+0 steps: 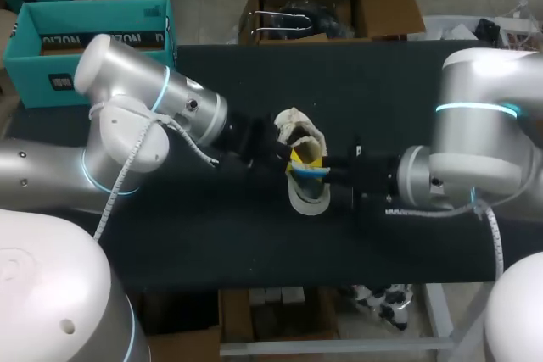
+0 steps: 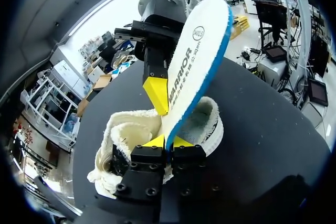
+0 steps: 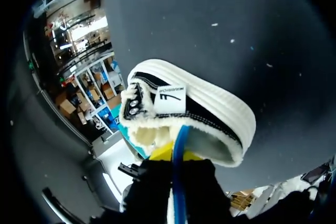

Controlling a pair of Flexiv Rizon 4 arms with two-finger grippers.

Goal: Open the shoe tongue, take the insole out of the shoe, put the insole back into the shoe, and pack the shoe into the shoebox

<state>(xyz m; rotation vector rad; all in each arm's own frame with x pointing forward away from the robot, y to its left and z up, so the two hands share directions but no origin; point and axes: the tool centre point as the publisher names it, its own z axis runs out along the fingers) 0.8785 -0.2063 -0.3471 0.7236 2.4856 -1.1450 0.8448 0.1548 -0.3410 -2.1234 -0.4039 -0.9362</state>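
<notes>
Mid-table: the insole (image 2: 191,61) stands up out of the shoe (image 2: 131,129), lower end at the opening. The left gripper (image 2: 167,141) and right gripper (image 3: 176,153) both pinch it. Removal or reinsertion: unclear from here. Boxing not yet done.

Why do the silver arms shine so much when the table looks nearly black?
Head view: light glares off the left arm; the matte table reflects almost none. Left wrist view: the white insole stands bright against that dark table.
</notes>
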